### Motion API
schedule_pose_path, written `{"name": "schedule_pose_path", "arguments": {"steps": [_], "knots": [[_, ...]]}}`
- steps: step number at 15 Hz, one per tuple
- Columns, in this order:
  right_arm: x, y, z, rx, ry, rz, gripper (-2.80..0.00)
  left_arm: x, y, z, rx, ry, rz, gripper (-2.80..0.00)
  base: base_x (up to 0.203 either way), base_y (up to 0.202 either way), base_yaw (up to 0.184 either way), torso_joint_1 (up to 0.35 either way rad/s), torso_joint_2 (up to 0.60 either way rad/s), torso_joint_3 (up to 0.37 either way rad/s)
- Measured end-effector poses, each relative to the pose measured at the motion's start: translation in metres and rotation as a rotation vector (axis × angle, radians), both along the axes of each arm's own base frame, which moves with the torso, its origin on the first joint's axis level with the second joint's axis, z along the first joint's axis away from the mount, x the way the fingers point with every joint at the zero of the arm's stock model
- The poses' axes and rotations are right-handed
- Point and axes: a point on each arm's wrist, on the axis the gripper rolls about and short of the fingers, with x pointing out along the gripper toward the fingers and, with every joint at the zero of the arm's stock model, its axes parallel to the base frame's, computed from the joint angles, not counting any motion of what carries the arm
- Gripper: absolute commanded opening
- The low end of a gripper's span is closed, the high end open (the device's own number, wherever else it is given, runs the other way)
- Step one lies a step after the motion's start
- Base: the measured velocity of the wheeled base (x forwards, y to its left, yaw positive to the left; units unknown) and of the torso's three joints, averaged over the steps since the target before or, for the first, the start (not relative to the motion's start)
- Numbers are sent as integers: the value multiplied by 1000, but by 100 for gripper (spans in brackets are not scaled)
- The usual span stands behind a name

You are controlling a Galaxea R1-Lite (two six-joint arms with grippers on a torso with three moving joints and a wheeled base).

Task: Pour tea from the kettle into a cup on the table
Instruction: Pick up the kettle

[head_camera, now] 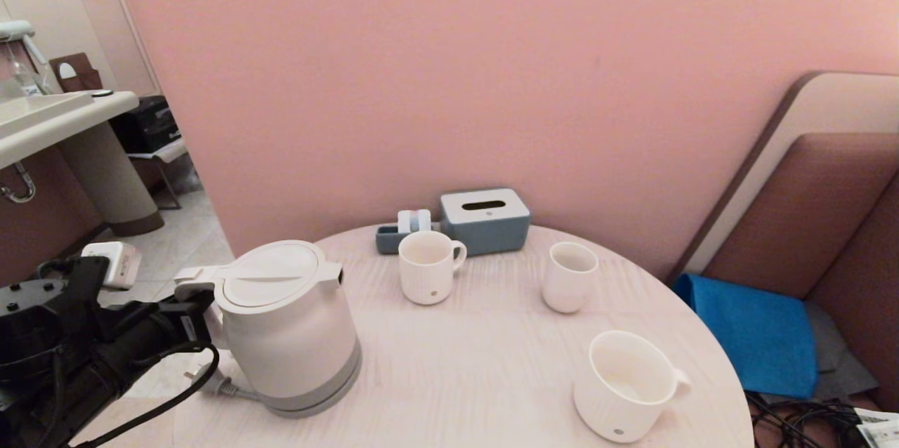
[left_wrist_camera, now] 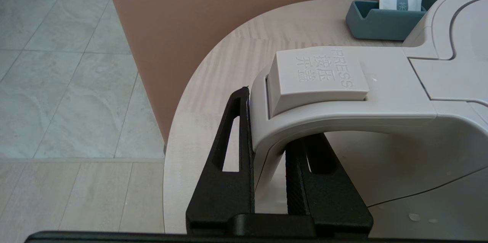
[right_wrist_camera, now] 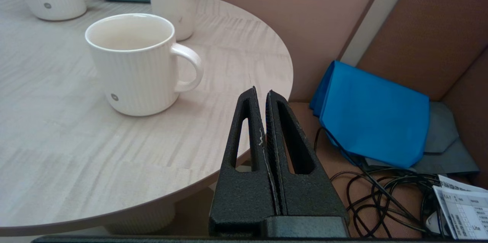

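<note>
Stage early: left gripper [left_wrist_camera: 268,151] clamps the handle of the kettle [head_camera: 288,328], upright on the table [head_camera: 477,364]; cup [head_camera: 625,385] unfilled; right gripper [right_wrist_camera: 264,102] pressed together, idle beside the table edge.

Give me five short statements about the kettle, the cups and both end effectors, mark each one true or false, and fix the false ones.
1. The left end effector is closed on the handle of the kettle. True.
2. The kettle is tilted over the cup. False: it stands upright on the table, apart from the cup.
3. The right end effector holds the cup's handle. False: it is shut on nothing, off the table's edge.
4. Three white cups stand on the table. True: the cup, a narrower mug and a slim cup.
5. The kettle's lid is open. False: it lies flat and shut.
</note>
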Motion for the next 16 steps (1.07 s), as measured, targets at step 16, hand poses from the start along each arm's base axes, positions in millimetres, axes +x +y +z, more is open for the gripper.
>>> {"name": "schedule_pose_path", "arguments": {"steps": [16], "knots": [[0,0,0,-1,0,0,-280,3,-6,17,-43,-71,-15,-280,0,0,0,0,0,0]]}}
